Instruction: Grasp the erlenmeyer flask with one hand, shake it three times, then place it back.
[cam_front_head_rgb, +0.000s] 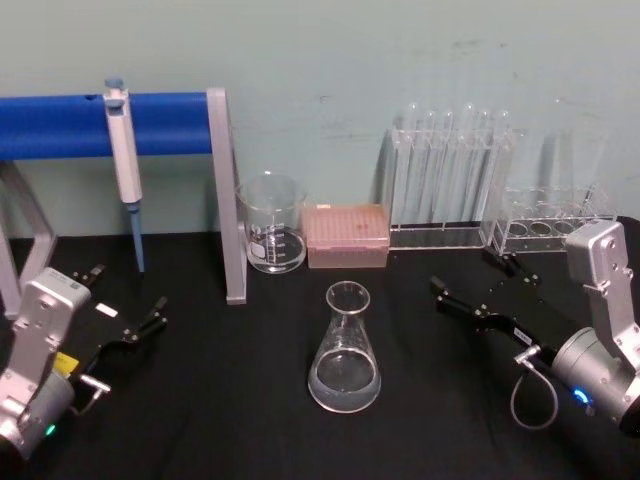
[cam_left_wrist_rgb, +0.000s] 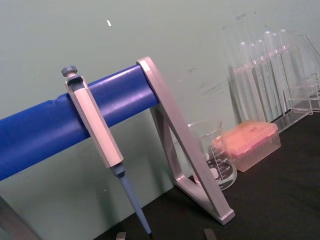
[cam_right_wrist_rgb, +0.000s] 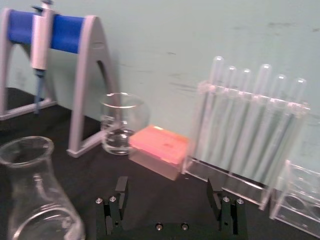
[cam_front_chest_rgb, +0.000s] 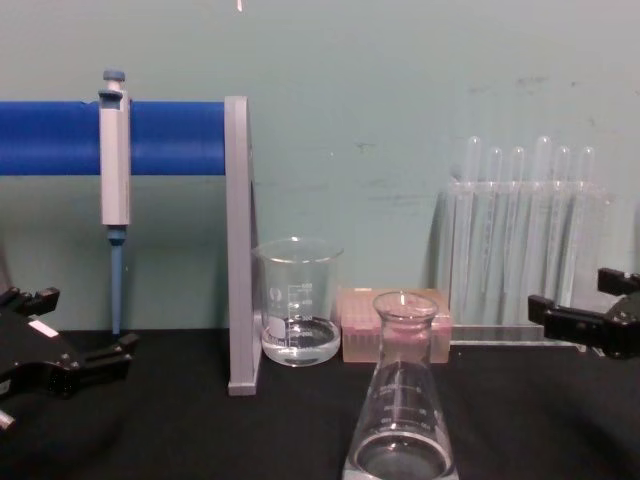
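The erlenmeyer flask (cam_front_head_rgb: 345, 362) stands upright on the black table, centre front, with a little clear liquid in its base. It also shows low in the chest view (cam_front_chest_rgb: 403, 415) and beside my right gripper in the right wrist view (cam_right_wrist_rgb: 36, 197). My right gripper (cam_front_head_rgb: 470, 276) hovers to the flask's right, open and empty, a short gap away; its fingers (cam_right_wrist_rgb: 121, 189) stand wide apart. My left gripper (cam_front_head_rgb: 127, 296) rests far to the flask's left, open and holding nothing (cam_front_chest_rgb: 82, 322).
A glass beaker (cam_front_head_rgb: 272, 223) and a pink tip box (cam_front_head_rgb: 346, 235) stand behind the flask. A pipette (cam_front_head_rgb: 124, 160) hangs on a blue-barred stand (cam_front_head_rgb: 226, 200) at back left. Test tube racks (cam_front_head_rgb: 450, 180) line the back right.
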